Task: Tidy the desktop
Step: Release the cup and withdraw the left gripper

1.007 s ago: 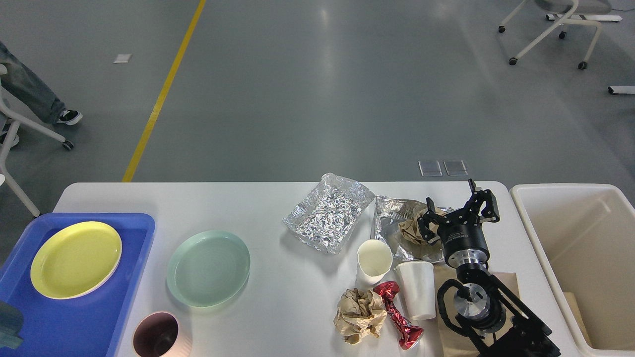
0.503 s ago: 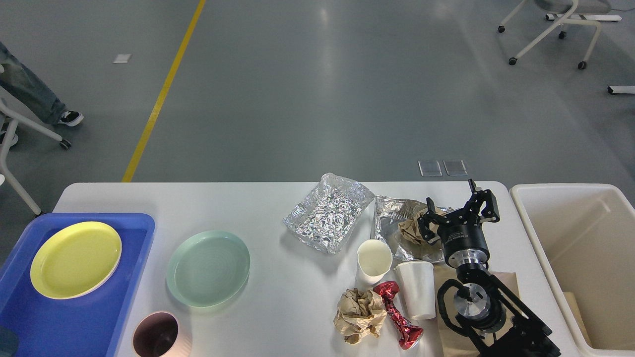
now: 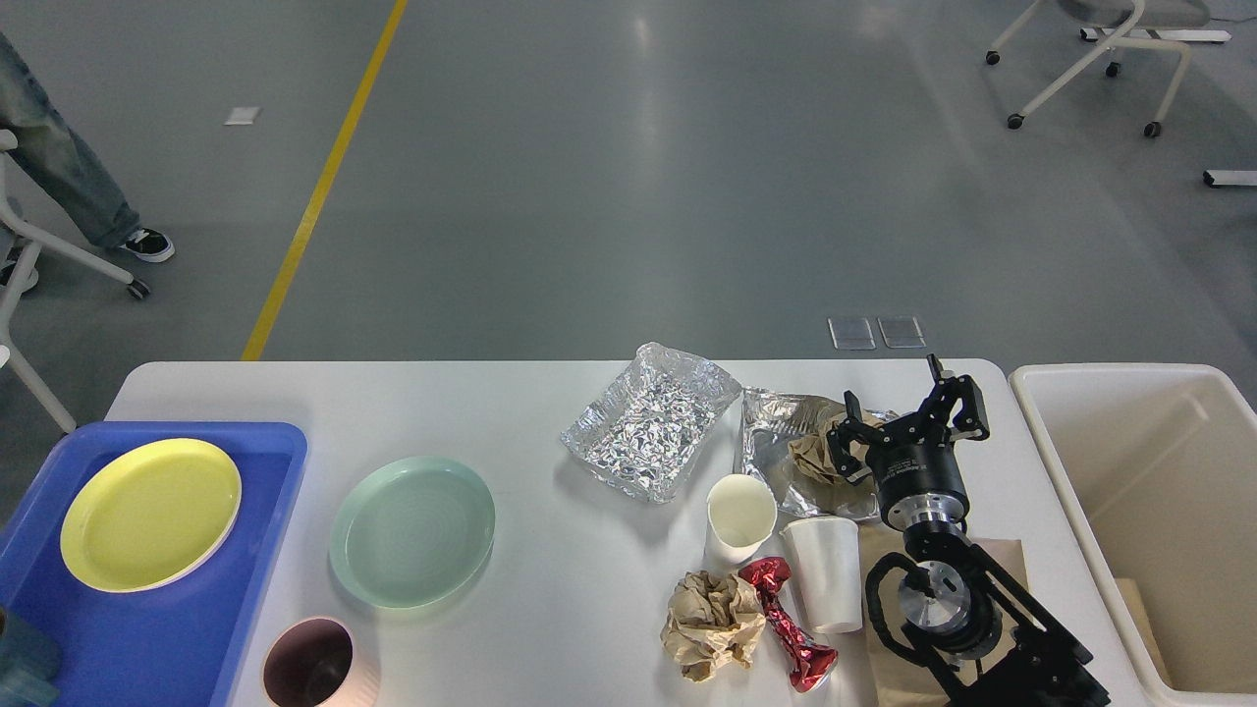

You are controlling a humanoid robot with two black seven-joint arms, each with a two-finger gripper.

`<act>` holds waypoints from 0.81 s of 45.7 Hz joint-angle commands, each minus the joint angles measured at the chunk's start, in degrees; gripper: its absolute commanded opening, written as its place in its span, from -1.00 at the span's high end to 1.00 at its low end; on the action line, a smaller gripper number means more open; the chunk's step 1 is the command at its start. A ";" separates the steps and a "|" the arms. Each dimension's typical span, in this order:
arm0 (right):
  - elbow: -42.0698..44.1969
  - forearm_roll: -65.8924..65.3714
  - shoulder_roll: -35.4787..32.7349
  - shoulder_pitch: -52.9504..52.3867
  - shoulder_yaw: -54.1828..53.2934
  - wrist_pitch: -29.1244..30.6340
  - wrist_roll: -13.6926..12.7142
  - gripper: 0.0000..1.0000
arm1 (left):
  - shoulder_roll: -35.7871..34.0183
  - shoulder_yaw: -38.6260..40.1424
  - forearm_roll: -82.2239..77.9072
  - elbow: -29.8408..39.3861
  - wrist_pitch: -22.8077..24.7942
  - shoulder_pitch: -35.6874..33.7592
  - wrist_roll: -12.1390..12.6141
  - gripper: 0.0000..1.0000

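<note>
The white desktop (image 3: pixel 511 398) carries scattered litter and dishes. My right gripper (image 3: pixel 905 405) hovers open over the right end of a flattened foil tray (image 3: pixel 776 417) that holds a brown paper wad (image 3: pixel 811 455); nothing is between its fingers. Left of that lies a crumpled foil tray (image 3: pixel 650 422), which is empty. One white paper cup stands and another lies on its side in front of the foil. At the near edge lie a crumpled brown paper ball (image 3: pixel 709 614) and a red foil wrapper (image 3: pixel 786 624). My left gripper is out of view.
A pale green plate (image 3: pixel 412 530) sits left of centre. A yellow plate (image 3: pixel 150 514) rests in the blue tray (image 3: pixel 260 550) at the left. A dark-lined cup (image 3: pixel 312 664) stands at the near edge. The cream bin (image 3: pixel 1065 471) stands off the right end. A blurred grey-blue shape (image 3: pixel 20 658) shows bottom left.
The right arm and the table items have not moved. The blurred shape at the bottom left dipped lower and came back. The person's leg at far left shifted.
</note>
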State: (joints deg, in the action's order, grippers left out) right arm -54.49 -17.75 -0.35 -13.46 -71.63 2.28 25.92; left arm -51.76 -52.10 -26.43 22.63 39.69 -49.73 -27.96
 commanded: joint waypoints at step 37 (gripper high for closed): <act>0.00 -0.01 0.00 -0.08 0.00 0.00 0.01 -1.00 | -0.98 -29.98 0.68 12.44 15.31 -33.84 0.01 -0.92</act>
State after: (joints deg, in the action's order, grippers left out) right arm -54.49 -17.74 -0.35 -13.47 -71.63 2.31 25.92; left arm -53.54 -74.10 -25.82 32.60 52.15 -73.66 -27.96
